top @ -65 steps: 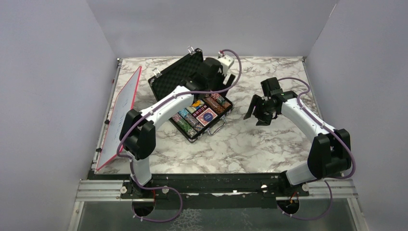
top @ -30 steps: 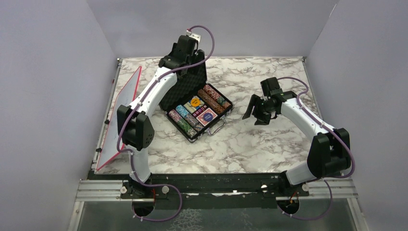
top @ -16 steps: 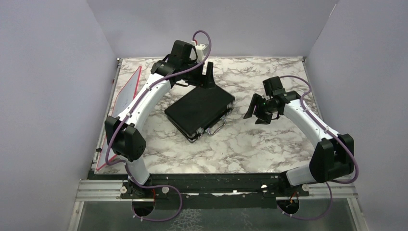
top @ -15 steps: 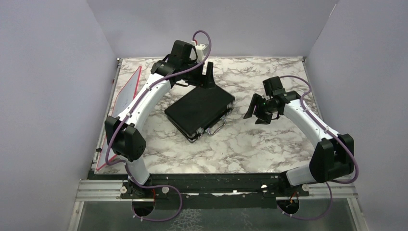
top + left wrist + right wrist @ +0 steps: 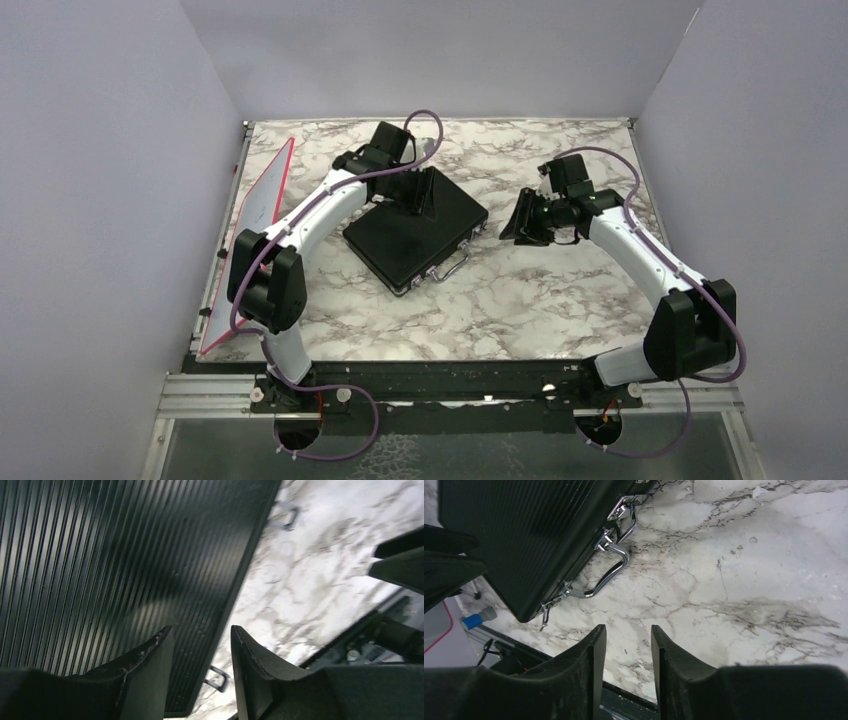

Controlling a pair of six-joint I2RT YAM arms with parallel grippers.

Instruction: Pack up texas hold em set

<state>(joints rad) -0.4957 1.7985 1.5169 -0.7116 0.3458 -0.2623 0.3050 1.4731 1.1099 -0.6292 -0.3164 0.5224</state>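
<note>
Peeking past briefcase (image 5: 524, 535): tool (image 5: 478, 618); right-wrist only

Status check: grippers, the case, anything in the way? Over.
Left gripper open, empty, above briefcase lid. Right gripper open, empty, over marble beside the handle. Lid down, latches look unfastened. Nothing blocking the latches.

briefcase (image 5: 405, 240) 1 | metal handle (image 5: 455, 266) 1 | red-edged board (image 5: 258, 205) 1 | blue-tipped tool (image 5: 476, 619) 1

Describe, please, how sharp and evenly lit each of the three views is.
Top external: sharp and evenly lit, with only soft shadows beside the briefcase. Left wrist: slightly blurred, with a pale sheen across the ribbed lid. Right wrist: crisp, with bright glints on the metal handle.
</note>
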